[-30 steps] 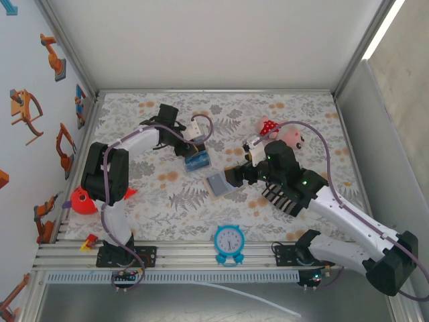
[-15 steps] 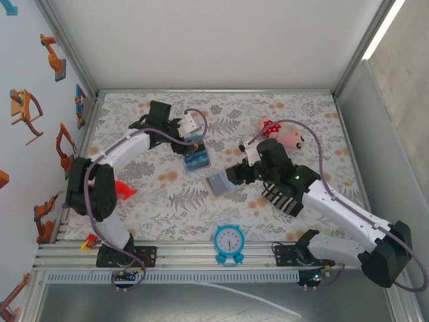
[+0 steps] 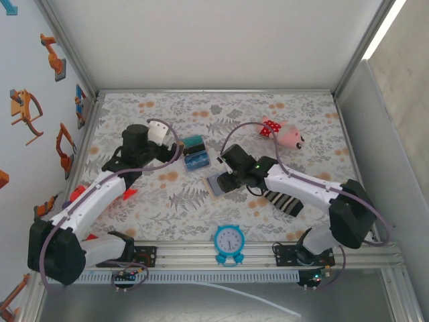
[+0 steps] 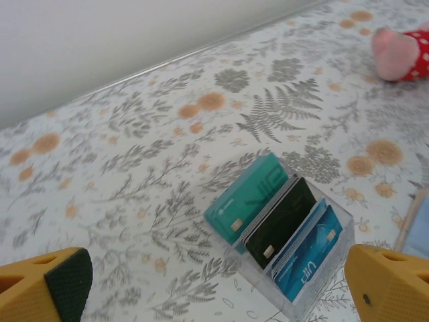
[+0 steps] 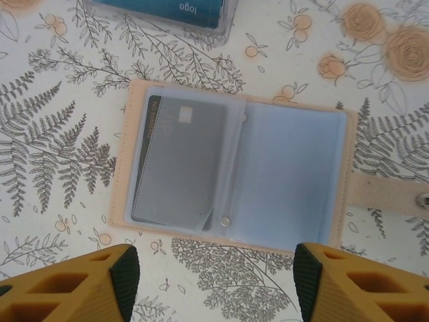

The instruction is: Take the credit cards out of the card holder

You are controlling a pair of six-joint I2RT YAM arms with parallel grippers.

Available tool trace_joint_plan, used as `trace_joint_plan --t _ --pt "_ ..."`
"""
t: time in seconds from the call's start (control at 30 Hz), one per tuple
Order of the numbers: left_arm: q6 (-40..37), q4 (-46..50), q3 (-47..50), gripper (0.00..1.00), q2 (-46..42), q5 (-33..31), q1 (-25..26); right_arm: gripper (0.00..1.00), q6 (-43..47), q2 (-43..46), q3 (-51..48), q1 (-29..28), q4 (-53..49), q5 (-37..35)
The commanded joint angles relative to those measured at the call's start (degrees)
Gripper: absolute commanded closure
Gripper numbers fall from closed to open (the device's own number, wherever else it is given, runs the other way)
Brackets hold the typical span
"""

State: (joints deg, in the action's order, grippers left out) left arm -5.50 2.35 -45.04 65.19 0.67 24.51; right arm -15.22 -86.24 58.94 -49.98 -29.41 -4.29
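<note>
The card holder [image 5: 231, 178] lies open and flat on the floral mat, tan outside and pale blue inside. A dark credit card [image 5: 177, 164] sits in its left sleeve. My right gripper [image 5: 216, 285] hovers open just off the holder's near edge, nothing between its fingers. From above, the card holder [image 3: 218, 185] is at mid-table under my right gripper [image 3: 226, 176]. More credit cards, teal [image 4: 248, 198], black [image 4: 281, 221] and blue [image 4: 308, 251], stand in a clear rack [image 3: 195, 155]. My left gripper [image 4: 221, 295] is open, short of the rack and holding nothing.
A blue alarm clock [image 3: 228, 240] stands at the near edge. A striped sock [image 3: 281, 200] lies under the right arm. A pink plush [image 3: 289, 136] is at the back right and a red object [image 3: 76, 193] at the left. Walls close in the mat.
My left arm drew back from the rack toward the left and opened its jaws; a teal card now shows in the rack. My right arm shifted left over the card holder, jaws narrower.
</note>
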Motion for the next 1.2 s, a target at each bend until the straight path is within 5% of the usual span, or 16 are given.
trace_joint_plan --t 0.0,0.37,0.93,1.17 --pt "14.7 -3.4 4.8 0.03 -5.0 -9.5 0.3 0.4 -0.4 -3.6 3.8 -1.4 -1.3 -1.6" --pt "31.9 -0.6 16.0 0.02 -18.7 -17.7 0.1 0.47 -0.4 -16.5 11.0 -3.0 -3.3 -0.6" --pt "34.6 0.5 15.9 0.03 -17.6 -19.2 0.1 0.4 -1.1 -21.5 11.2 -3.0 -1.9 1.6" --pt "34.5 1.5 15.7 0.03 -18.6 -19.5 0.2 0.52 -1.7 -22.0 9.6 -2.9 -1.7 1.1"
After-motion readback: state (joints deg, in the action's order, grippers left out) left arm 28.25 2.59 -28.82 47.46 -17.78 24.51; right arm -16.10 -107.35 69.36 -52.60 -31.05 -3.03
